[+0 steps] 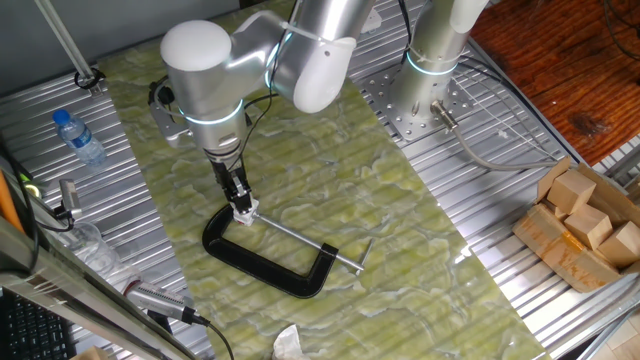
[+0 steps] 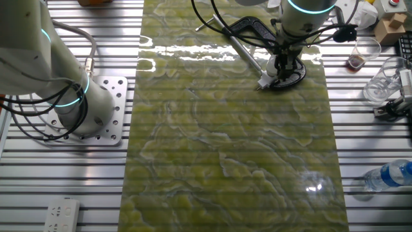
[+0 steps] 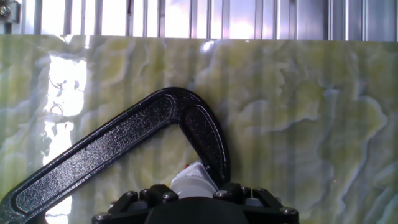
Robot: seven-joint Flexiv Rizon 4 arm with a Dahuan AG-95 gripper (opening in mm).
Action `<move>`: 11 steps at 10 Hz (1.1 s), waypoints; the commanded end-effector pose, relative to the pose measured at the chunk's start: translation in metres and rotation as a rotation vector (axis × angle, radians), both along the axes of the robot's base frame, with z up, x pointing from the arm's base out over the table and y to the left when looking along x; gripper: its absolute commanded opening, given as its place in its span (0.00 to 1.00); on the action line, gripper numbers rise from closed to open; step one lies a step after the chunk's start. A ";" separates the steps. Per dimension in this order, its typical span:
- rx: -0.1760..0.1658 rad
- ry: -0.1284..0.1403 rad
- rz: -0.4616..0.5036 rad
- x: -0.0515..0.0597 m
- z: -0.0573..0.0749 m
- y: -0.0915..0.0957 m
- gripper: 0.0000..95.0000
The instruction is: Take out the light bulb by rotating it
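The black C-clamp (image 1: 270, 262) lies on the green marbled mat (image 1: 400, 250); it also shows in the other fixed view (image 2: 248, 27) and the hand view (image 3: 124, 146). My gripper (image 1: 241, 208) points straight down at the clamp's jaw end, also seen in the other fixed view (image 2: 278, 69). In the hand view the fingers (image 3: 163, 196) close around a frosted white rounded thing, the light bulb (image 3: 193, 179), right beside the clamp's bend. A small white fitting (image 2: 263, 82) sits under the gripper at the screw's end. Most of the bulb is hidden by the hand.
A water bottle (image 1: 78, 135) lies on the slatted table at the left. A cardboard box of wooden blocks (image 1: 585, 220) stands at the right. A crumpled white paper scrap (image 1: 288, 343) lies at the mat's front edge. A second arm's base (image 1: 430, 80) stands behind the mat.
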State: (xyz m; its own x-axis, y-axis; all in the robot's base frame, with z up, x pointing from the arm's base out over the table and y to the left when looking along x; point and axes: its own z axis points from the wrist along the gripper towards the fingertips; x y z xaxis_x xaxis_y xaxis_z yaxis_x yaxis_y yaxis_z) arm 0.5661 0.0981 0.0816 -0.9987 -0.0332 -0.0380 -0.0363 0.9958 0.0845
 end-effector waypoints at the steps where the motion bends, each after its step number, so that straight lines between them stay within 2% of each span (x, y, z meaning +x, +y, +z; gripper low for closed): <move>1: -0.015 0.000 -0.004 0.000 0.000 0.001 0.00; 4: -0.017 0.001 -0.001 0.000 0.000 0.001 0.00; 5: 0.010 0.002 0.011 0.000 0.000 0.002 0.00; 6: 0.004 -0.001 0.049 0.000 0.000 0.004 0.00; 7: -0.007 0.000 0.082 0.000 -0.001 0.005 0.00; 8: -0.054 0.004 0.167 0.000 -0.001 0.005 0.00; 11: -0.090 0.005 0.287 0.000 0.000 0.005 0.00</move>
State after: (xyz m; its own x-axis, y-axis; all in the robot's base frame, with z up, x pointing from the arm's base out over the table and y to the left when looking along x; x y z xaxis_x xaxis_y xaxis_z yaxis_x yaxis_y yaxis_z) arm 0.5664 0.1036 0.0815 -0.9731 -0.2278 -0.0331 -0.2294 0.9716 0.0584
